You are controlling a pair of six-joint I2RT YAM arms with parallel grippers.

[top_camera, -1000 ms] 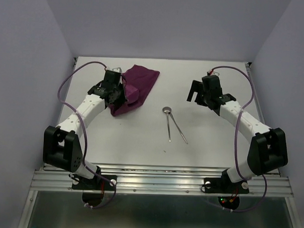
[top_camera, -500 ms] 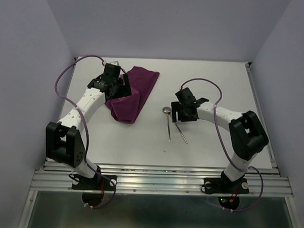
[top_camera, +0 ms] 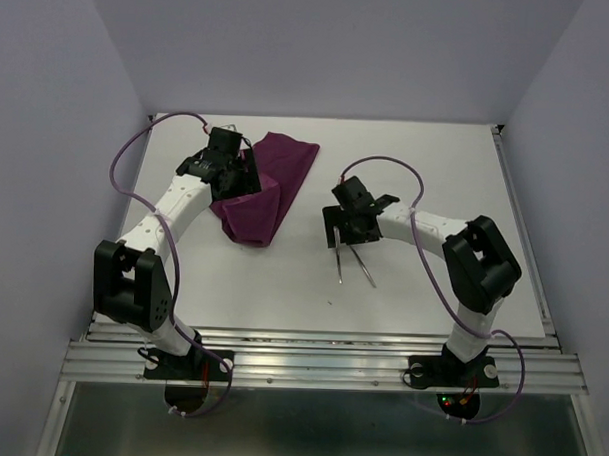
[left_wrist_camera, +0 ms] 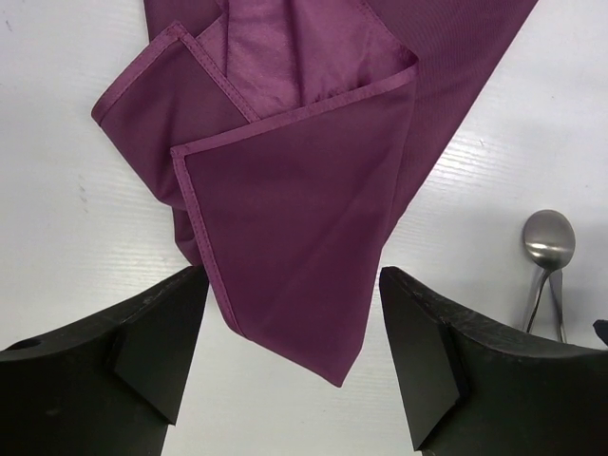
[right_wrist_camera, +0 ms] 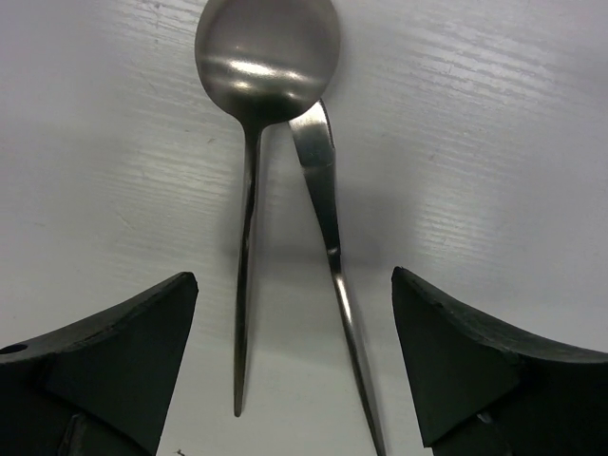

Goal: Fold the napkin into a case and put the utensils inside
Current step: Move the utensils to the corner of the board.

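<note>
Near the middle of the desk, utensils (top_camera: 349,260): the two pieces lie flat in a narrow V, handles pointing toward the arm bases and still outside the cloth.
Spoon (right_wrist_camera: 268,57): it lies bowl up at the far end of the V. The tip of the slender piece (right_wrist_camera: 328,218) is tucked just under the bowl's edge.
Right claw (right_wrist_camera: 294,323): it is spread wide and has hold of nothing. It hangs directly over both handles, one finger on either side. I judge this a line-up for picking them up, since both pieces fall inside the gap.
Desk (top_camera: 437,163): the white surface carries everything.
Napkin (top_camera: 271,187): it sits further back on the left, well apart from the utensils. It is folded into overlapping layers that taper to a point at the near end. The hems are askew, so it looks a loose pocket and not yet a neat case.
Left claw (left_wrist_camera: 290,351): it gapes fully with nothing gripped, poised above the napkin's pointed end with the cloth lying free between the fingers.
Change, right side: a second ago the right claw hung higher up, a little to the right of the utensils. It has since swung in over them.
Change, left side: the left claw was shut above the cloth. Now it stands open, and the napkin lies differently.
Unchanged: the utensils have not shifted.
</note>
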